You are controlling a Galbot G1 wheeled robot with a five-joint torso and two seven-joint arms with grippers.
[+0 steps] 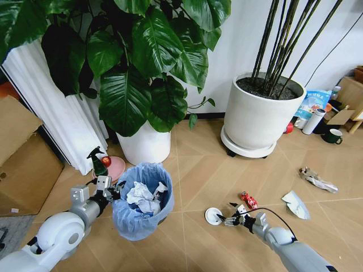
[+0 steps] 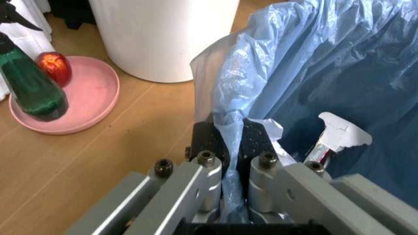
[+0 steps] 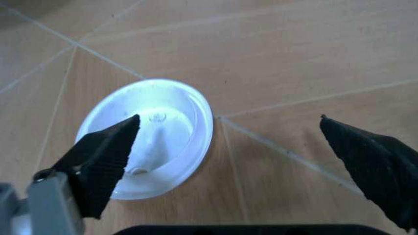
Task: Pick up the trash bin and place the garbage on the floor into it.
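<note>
- Hidden or cut off: the trash bin's (image 1: pixel 142 212) dark body was wholly covered by its crinkly light-blue bag; in the left wrist view only bag folds, a dark interior and some of the trash showed. The right gripper's (image 3: pixel 228 147) finger bases ran off the right wrist view's edge. The silvery wrapper (image 1: pixel 317 180) was too crumpled to read.
- Trash bin: small and round, holding crumpled white paper (image 1: pixel 139 195) and a silvery-white tube (image 1: pixel 160 191); it sat directly at the left gripper's (image 1: pixel 112 191) tips, in front of a white plant pot (image 1: pixel 146 144).
- Left gripper (image 2: pixel 227 142): black pads (image 2: pixel 210 139) closed tight on a fold of the bag at the bin's rim. The arm reached forward from low on the robot's left.
- Beside the left gripper, away from the bin: a pink saucer (image 2: pixel 91 95) bearing a dark green spray bottle (image 2: pixel 33 88) and a red round object (image 2: pixel 54 67).
- White round disc (image 3: pixel 153 134): flat on the wood-pattern floor (image 1: pixel 198 164), under the right gripper, with one pad over its rim and the other well clear.
- Right gripper (image 1: pixel 233 218): fingers spread wide, holding nothing, arm stretched low.
- Red crushed wrapper (image 1: pixel 248 199): just beyond the right gripper.
- Blue-white packet (image 1: pixel 296 204): farther to the right gripper's outer side.
</note>
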